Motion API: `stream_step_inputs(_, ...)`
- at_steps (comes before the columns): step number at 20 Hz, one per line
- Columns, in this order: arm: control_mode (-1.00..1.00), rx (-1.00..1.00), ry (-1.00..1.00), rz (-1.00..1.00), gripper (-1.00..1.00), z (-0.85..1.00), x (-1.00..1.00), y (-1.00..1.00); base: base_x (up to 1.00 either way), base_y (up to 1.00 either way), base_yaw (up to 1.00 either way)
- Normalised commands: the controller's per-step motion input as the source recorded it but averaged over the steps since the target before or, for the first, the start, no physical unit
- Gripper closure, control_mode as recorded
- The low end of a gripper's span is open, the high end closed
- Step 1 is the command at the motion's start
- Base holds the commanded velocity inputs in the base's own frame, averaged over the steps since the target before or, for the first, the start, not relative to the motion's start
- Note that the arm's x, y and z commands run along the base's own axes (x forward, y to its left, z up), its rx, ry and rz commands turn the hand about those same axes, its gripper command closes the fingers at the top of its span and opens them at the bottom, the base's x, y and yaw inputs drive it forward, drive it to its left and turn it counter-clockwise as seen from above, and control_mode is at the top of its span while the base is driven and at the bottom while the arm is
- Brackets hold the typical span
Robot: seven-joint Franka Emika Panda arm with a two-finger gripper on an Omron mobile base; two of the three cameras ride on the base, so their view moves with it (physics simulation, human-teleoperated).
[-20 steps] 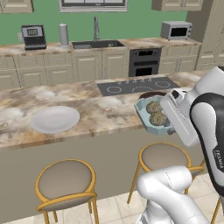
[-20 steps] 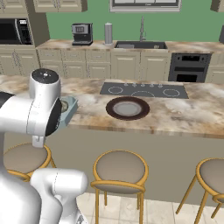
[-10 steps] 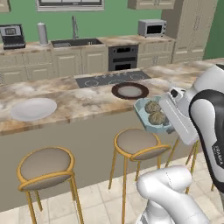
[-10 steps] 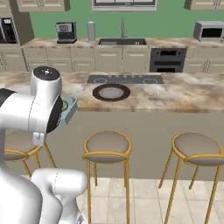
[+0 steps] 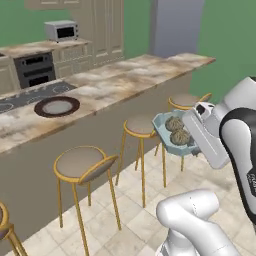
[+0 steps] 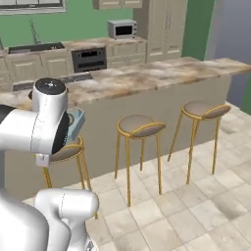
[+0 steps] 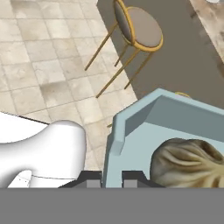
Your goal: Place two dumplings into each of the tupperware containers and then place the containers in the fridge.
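Observation:
My gripper (image 7: 111, 179) is shut on the rim of the pale blue tupperware container (image 7: 131, 140), one fingertip on each side of its near wall. I hold the tub in the air beside the island, over the floor and the stools. Two lumpy tan dumplings (image 5: 174, 123) (image 5: 181, 137) lie inside the container (image 5: 162, 125); one dumpling (image 7: 188, 164) shows close up in the hand view. A corner of the blue container (image 6: 77, 121) peeks out behind my arm in the right base view. The dark grey container is out of view. A tall pale grey panel (image 5: 177, 25) rises past the island's far end; whether it is the fridge I cannot tell.
The marble island counter (image 5: 125, 75) runs across, carrying a dark brown plate (image 5: 56, 106). Gold-legged stools (image 5: 82, 162) (image 5: 142, 127) (image 6: 203, 109) line its near side. A black oven (image 5: 32, 70) and microwave (image 5: 60, 31) sit on the back wall. Tiled floor (image 6: 196, 206) lies open to the right.
The whole picture has swept sideways: the base has moved, so the island now recedes and its far end shows. The blue container with its dumplings stays in my gripper.

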Motion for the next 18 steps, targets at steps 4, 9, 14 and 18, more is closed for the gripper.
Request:
stream_step_inputs(4, 1.00, 0.00, 0.00, 0.00, 1.00, 0.00, 0.00, 0.00, 0.00, -0.19, -0.93)
stream_step_inputs(9, 1.00, 0.00, 0.00, 0.00, 1.00, 0.00, 0.00, 0.00, 0.02, -0.21, -0.87)
stream_step_inputs(14, 1.00, 0.00, 0.00, 0.00, 1.00, 0.00, 0.00, 0.00, 0.64, -0.22, -0.62)
stream_step_inputs(18, 1.00, 0.00, 0.00, 0.00, 1.00, 0.00, 0.00, 0.00, 1.00, -0.41, -0.35)
